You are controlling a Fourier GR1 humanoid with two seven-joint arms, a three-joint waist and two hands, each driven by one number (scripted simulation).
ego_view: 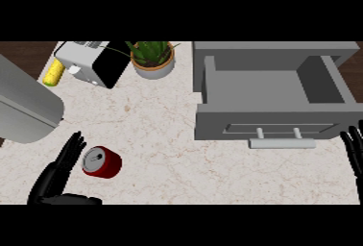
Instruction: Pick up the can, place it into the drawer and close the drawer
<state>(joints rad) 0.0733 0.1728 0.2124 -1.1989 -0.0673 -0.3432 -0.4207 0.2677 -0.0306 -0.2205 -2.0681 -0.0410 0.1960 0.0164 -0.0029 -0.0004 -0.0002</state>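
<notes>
Standing edge-on with straight fingers, left robot hand [60, 169] is beside the can [101, 162].

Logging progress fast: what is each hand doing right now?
Left hand: open, fingers straight beside the can, holding nothing.
Right hand: open, resting at the right edge.

One of nearly everything, and a pair of black hands.

On the marble worktop [163, 120] stands one red can [102, 162], one grey drawer [273, 93] pulled open with one handle [281, 142] on its front, one potted plant [153, 58], one white-and-black appliance [90, 61], one yellow item [54, 73] beside that appliance, too small to identify, and one large grey rounded object [25, 108] at the left edge. Two robot hands show: the left robot hand [56, 175] and the right robot hand [352, 150].
</notes>
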